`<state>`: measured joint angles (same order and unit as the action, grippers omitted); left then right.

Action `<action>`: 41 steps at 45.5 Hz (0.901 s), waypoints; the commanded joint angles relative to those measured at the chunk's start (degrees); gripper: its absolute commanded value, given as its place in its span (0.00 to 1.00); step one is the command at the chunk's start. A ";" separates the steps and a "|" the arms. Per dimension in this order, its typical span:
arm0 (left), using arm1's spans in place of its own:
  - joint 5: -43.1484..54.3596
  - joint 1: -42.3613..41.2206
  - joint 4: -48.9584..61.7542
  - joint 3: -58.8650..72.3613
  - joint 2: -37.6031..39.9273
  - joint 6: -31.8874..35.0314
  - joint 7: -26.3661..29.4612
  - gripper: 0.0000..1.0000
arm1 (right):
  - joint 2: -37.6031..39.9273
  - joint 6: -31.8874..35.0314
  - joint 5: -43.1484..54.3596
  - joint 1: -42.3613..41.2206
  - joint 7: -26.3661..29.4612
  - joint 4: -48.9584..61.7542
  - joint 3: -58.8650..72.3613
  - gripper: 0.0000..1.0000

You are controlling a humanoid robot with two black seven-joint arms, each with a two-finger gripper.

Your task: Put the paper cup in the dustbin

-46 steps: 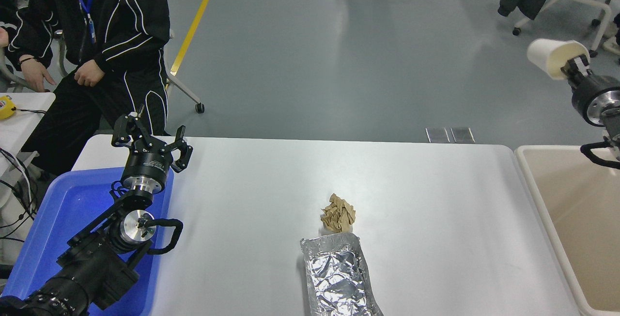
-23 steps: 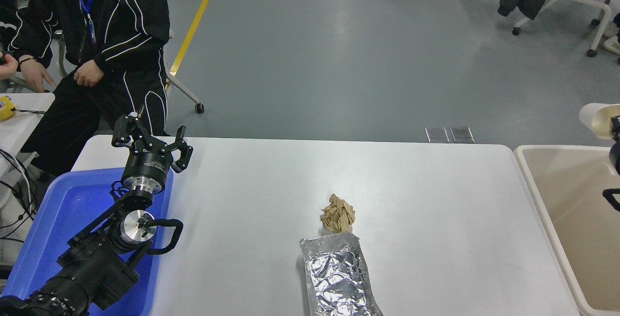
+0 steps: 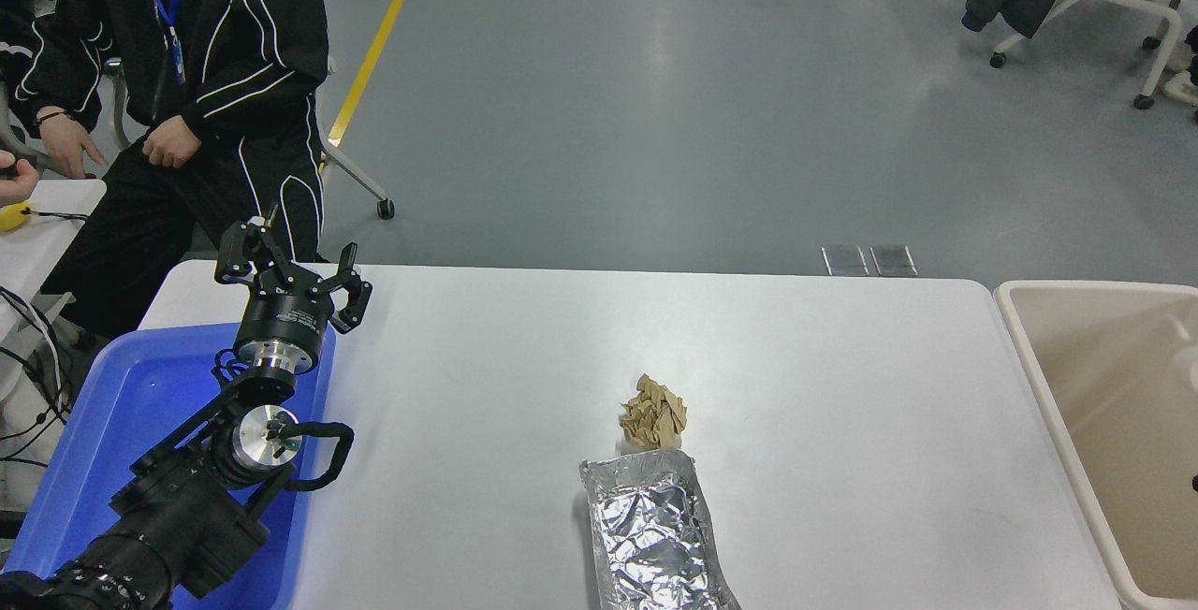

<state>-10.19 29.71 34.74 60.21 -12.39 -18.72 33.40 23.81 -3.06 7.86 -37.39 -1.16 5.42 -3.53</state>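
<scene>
Head view, single frame.

The left arm is parked at the near left. Its left gripper [image 3: 288,275] hangs over the far edge of the blue tray [image 3: 112,423]. The fingers [image 3: 234,254] are spread apart and hold nothing.

The right gripper is outside the picture, so we cannot tell the state of its fingers.

The dustbin [image 3: 1037,376] stands against the right end of the table [image 3: 796,385], and the picture's right edge cuts it off. We see its thick beige rim and part of the inside.

We cannot make out the paper cup with any certainty. A pale blur [image 3: 1183,357] lies inside the dustbin at the picture's right edge. It is too smeared for us to say whether this is the cup.

On the table a crumpled brown paper wad [image 3: 653,423] sits near the middle. A crinkled foil tray [image 3: 655,535] lies just on the near side of the wad, and its near end runs out of the picture. Both are well apart from the dustbin and from the left gripper.

At the far left a person [image 3: 215,49] in a black jacket with white stripes sits beside the table's far left corner
</scene>
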 commanded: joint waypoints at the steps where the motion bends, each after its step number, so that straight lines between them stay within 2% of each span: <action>1: 0.00 0.00 -0.02 0.00 0.00 0.00 0.00 1.00 | -0.43 -0.10 -0.13 2.68 0.37 -0.41 -0.77 0.00; 23: 0.00 0.00 -0.02 0.00 0.00 0.00 0.00 1.00 | -2.01 -0.10 0.05 2.68 0.37 -0.58 -0.60 0.00; 24: 0.00 0.00 -0.02 0.00 0.00 0.00 -0.09 1.00 | -2.01 -0.10 0.05 2.68 0.28 -0.58 -0.60 0.02; 29: 0.00 0.00 -0.02 0.00 0.00 0.00 0.00 1.00 | -2.01 -0.10 0.14 2.68 0.28 -0.67 0.10 0.41; 30: 0.00 0.00 -0.02 0.00 0.00 0.00 0.00 1.00 | -2.01 -0.10 0.31 2.68 0.28 -0.67 0.11 0.45; 33: 0.00 0.00 0.07 0.00 0.00 0.00 -0.09 1.00 | -2.01 -0.10 0.49 2.68 0.28 -0.76 0.19 0.50; 34: 0.00 0.00 -0.02 0.00 0.00 0.00 0.00 1.00 | -2.01 -0.10 0.57 2.68 0.28 -0.76 0.19 0.55; 38: 0.00 0.00 -0.02 0.00 0.00 0.00 0.00 1.00 | -1.92 -0.19 0.57 2.50 0.20 -0.67 0.11 0.84; 41: 0.00 0.00 -0.02 0.00 0.00 0.00 0.00 1.00 | -1.75 -0.37 0.49 2.06 0.20 -0.67 0.11 0.97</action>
<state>-10.19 29.71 34.72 60.21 -12.39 -18.72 33.38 21.93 -3.18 8.21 -34.77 -0.88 4.77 -3.58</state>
